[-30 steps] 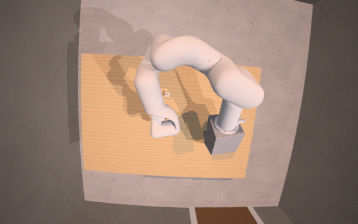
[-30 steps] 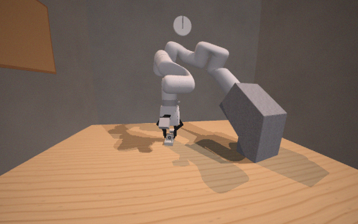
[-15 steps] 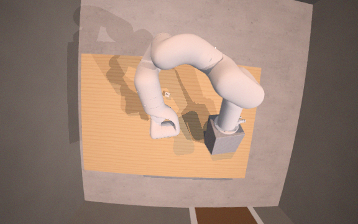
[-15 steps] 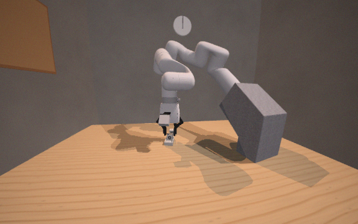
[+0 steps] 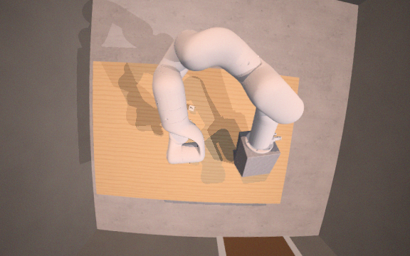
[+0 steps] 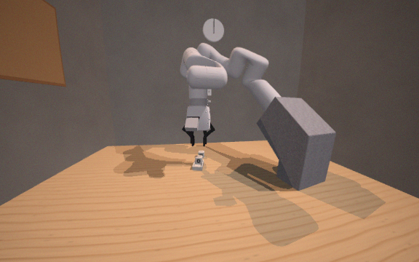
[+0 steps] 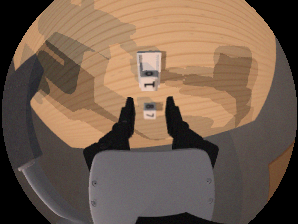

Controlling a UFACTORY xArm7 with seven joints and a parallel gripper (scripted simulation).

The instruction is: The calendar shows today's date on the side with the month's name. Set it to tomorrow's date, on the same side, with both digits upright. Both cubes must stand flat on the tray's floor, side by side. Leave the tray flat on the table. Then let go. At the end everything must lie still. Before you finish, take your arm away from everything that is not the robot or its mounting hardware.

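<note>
Wooden table (image 5: 130,171) (image 6: 129,218) (image 7: 200,30) beneath; left to right in the exterior view: white tray (image 6: 197,168) (image 7: 143,64) below my gripper (image 6: 198,145) (image 7: 150,104), carrying the first cube (image 6: 198,160) (image 7: 149,83), with 0 on one side; gripper part-open, empty, fingers downward; second cube (image 5: 191,108) (image 6: 201,153) (image 7: 149,112) below it, outside the tray, apparently still to be placed; arm arching from the pedestal (image 5: 260,165) (image 6: 318,160), rightmost. I judge the date unfinished.
</note>
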